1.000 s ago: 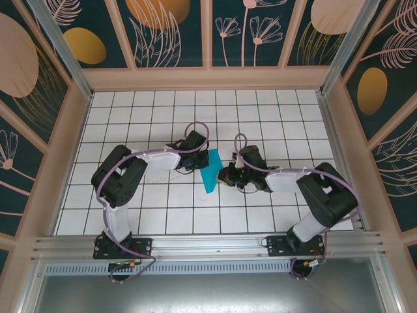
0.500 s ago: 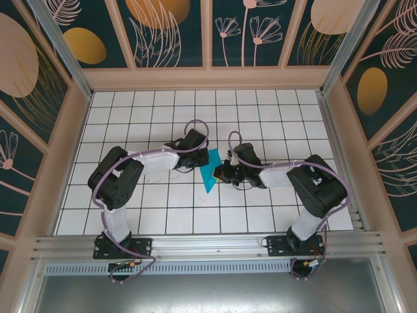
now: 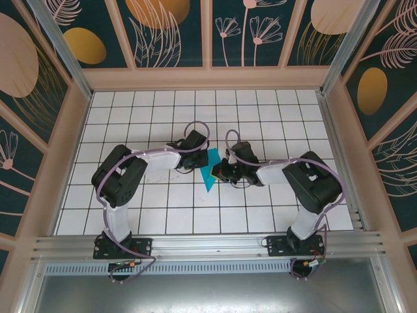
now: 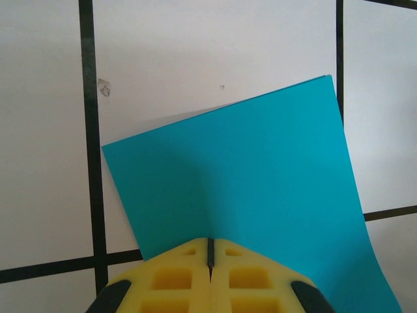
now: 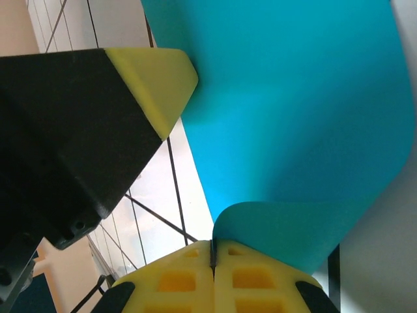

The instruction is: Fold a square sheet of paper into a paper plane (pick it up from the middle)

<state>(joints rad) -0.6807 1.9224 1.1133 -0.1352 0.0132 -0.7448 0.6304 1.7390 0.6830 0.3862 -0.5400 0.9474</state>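
Note:
The square sheet of paper is a teal shape lying on the white grid between both arms. In the left wrist view the sheet lies flat, and my left gripper is shut with its yellow tips over the sheet, in from its edges. My left gripper sits at the sheet's upper left. My right gripper is at the sheet's right side. In the right wrist view my right gripper is shut on the sheet's edge, and the paper curls up and over from the seam. The left gripper's yellow finger presses beside it.
The white tiled table has wooden walls on three sides and an aluminium rail along the near edge. Both arms' elbows bend outwards on either side of the sheet, with grid floor open behind and in front.
My right gripper has moved left toward the left gripper, bringing the sheet's right edge over with it, so the teal shape looks narrower. The left gripper has stayed about where it was.

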